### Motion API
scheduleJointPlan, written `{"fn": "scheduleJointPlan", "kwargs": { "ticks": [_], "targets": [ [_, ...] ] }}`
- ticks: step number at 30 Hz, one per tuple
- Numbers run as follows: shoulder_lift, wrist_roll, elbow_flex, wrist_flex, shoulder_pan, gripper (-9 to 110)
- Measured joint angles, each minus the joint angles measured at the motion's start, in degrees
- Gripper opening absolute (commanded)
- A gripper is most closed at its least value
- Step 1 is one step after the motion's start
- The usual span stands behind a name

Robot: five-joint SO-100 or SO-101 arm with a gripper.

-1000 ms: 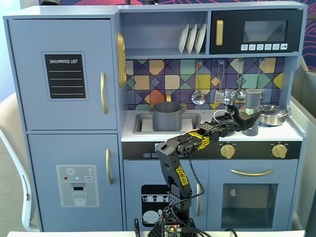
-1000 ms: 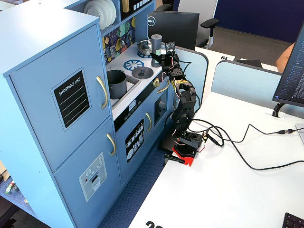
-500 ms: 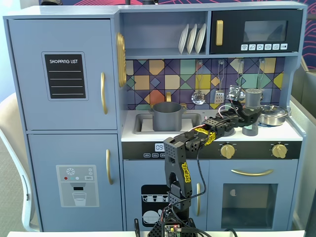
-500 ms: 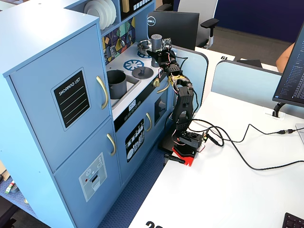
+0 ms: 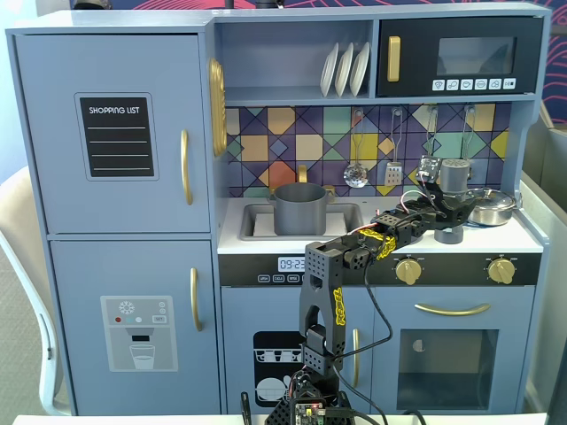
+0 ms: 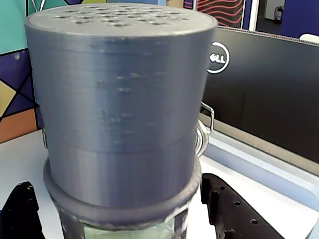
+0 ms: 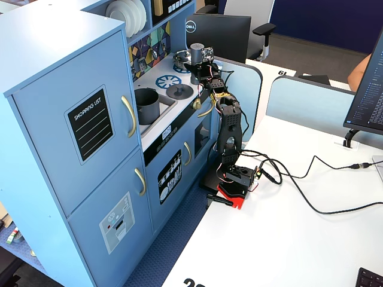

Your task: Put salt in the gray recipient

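Toy kitchen counter | gripper (image 5: 449,205) open low around salt shaker (image 6: 119,99) | looks light, rigid, ridged plastic; grip lower collar | gray pot (image 5: 299,208) sits in sink.

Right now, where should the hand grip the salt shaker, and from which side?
Grip the salt shaker on its straight round body, below the holed top, coming from the front, level. It stands upright on the counter, and the hand is already around it.

salt shaker (image 6: 119,109) base cut off by wrist view's bottom edge, jaws mostly hidden
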Motion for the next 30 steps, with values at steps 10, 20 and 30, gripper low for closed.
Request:
{"fn": "scheduleJointPlan", "kwargs": {
  "ticks": [10, 20, 30],
  "targets": [
    [-1.4, -1.0, -0.5, -1.2, -0.3, 41],
    [-1.8, -3.4, -0.8, -1.2, -1.6, 0],
    [-1.8, -6.0, -1.0, -1.2, -2.3, 0]
  ]
}}
